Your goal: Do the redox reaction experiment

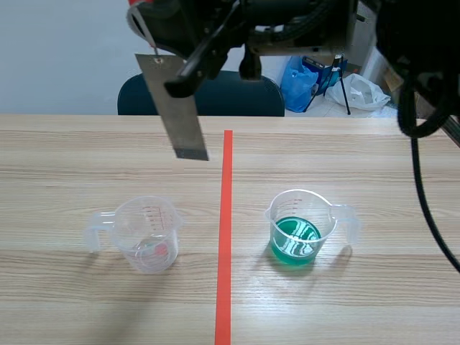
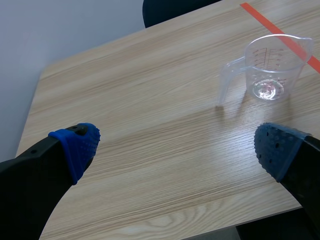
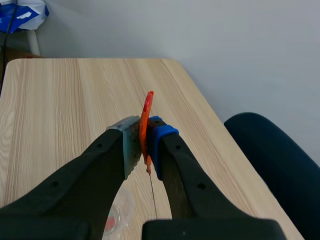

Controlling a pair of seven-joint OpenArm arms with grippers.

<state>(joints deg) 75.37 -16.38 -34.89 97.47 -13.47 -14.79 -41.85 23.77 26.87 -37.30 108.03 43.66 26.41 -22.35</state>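
Strip (image 1: pixel 177 108) aloft; green liquid (image 1: pixel 295 239) in cup (image 1: pixel 282 205)

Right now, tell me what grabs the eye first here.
A grey metal strip hangs left of the red tape line, strung from an orange tab pinched in the right gripper. A cup of green liquid stands right of the line, a near-empty clear cup left.

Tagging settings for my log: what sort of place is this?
Probably a lab or office room staged for a tabletop chemistry demo: a wooden table, a clear measuring cup, a measuring cup of green liquid, a hanging metal strip.
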